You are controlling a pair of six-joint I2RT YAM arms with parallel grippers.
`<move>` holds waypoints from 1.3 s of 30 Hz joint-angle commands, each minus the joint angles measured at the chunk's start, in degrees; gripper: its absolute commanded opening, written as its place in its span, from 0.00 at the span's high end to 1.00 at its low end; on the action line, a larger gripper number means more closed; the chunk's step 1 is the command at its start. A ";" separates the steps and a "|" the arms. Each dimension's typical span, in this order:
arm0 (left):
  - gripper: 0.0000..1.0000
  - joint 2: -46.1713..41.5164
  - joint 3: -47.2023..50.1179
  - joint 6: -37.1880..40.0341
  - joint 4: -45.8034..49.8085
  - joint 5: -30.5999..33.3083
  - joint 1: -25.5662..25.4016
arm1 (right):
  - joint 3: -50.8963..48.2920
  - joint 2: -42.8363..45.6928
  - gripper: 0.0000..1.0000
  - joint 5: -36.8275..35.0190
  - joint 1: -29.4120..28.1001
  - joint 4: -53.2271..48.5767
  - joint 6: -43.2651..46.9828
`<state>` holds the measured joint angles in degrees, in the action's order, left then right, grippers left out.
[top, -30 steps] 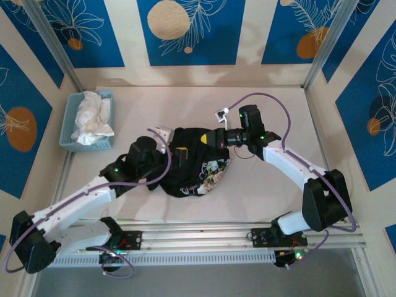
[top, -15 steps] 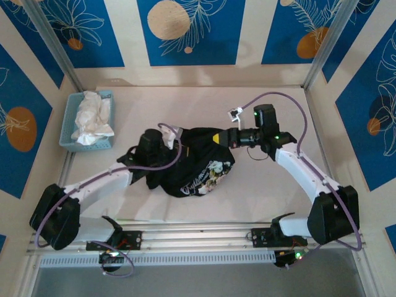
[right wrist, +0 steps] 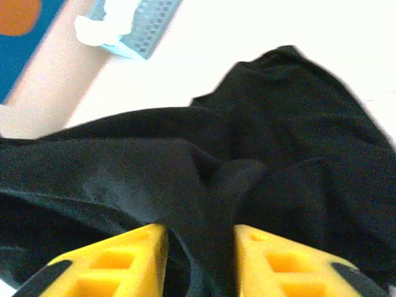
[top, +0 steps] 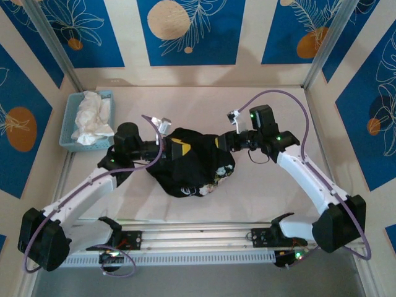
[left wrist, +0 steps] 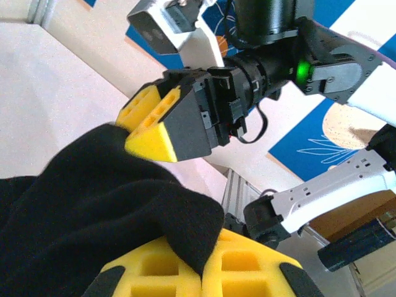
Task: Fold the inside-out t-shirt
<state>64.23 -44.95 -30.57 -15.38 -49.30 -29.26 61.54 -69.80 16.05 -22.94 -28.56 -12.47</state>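
Note:
The inside-out t-shirt is a bunched black mass at the table's middle, with a bit of pale print showing at its lower right. My left gripper is shut on its upper left edge. In the left wrist view a black fold is pinched between the yellow fingers. My right gripper is opening around the upper right edge, close to the left one. In the right wrist view a ridge of the t-shirt runs between its fingers. The right gripper also touches the cloth in the left wrist view.
A blue basket holding a white cloth garment stands at the back left, and its corner appears in the right wrist view. Bare table lies in front of and to the right of the shirt. Wall panels enclose the table.
The left arm has risen and turned its gripper, and the right wrist has shifted right. The shirt now hangs bunched between the two grippers, with most of its print tucked under.

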 commanded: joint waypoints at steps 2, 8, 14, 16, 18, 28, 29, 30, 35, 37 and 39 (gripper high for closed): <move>1.00 0.67 -2.46 0.71 -0.38 -2.62 0.34 | -1.32 7.81 0.58 -12.19 -4.86 -1.66 6.92; 1.00 0.99 -2.60 1.45 -0.04 -2.40 0.35 | -6.71 11.11 0.54 -16.14 -14.00 2.72 9.04; 1.00 0.51 -2.69 1.56 0.44 -2.30 0.38 | -11.24 5.87 0.56 -15.37 -17.60 11.99 5.71; 1.00 0.13 -2.51 1.65 0.64 -2.38 0.34 | -11.72 2.89 0.53 -15.59 -17.93 15.59 5.46; 1.00 -0.23 -2.42 2.25 1.28 -2.33 0.34 | -11.35 -0.15 0.50 -13.85 -17.97 18.66 5.37; 1.00 -5.49 -1.90 9.03 13.58 17.64 0.95 | -9.20 -1.11 1.00 2.59 -11.60 18.24 2.58; 1.00 -5.75 -1.94 9.64 15.25 21.50 1.04 | -9.94 0.45 1.00 7.04 -10.01 18.96 1.18; 1.00 -5.82 -2.14 10.33 17.18 26.51 1.13 | -10.67 1.83 1.00 11.87 -8.20 19.77 -0.49; 0.95 -2.13 -5.15 13.45 25.11 42.88 1.09 | -12.75 4.82 1.00 25.24 -4.19 23.89 -8.01; 0.94 0.16 -6.71 13.58 26.97 45.27 1.04 | -13.13 4.77 1.00 27.90 -3.70 26.58 -11.16; 0.90 2.47 -8.27 14.03 29.36 47.54 1.09 | -13.59 4.39 1.00 29.18 -3.52 29.78 -13.68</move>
<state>64.75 -50.28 -18.52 7.97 -12.58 -28.99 49.23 -65.49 36.73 -27.20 -3.18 -20.34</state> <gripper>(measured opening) 0.090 0.043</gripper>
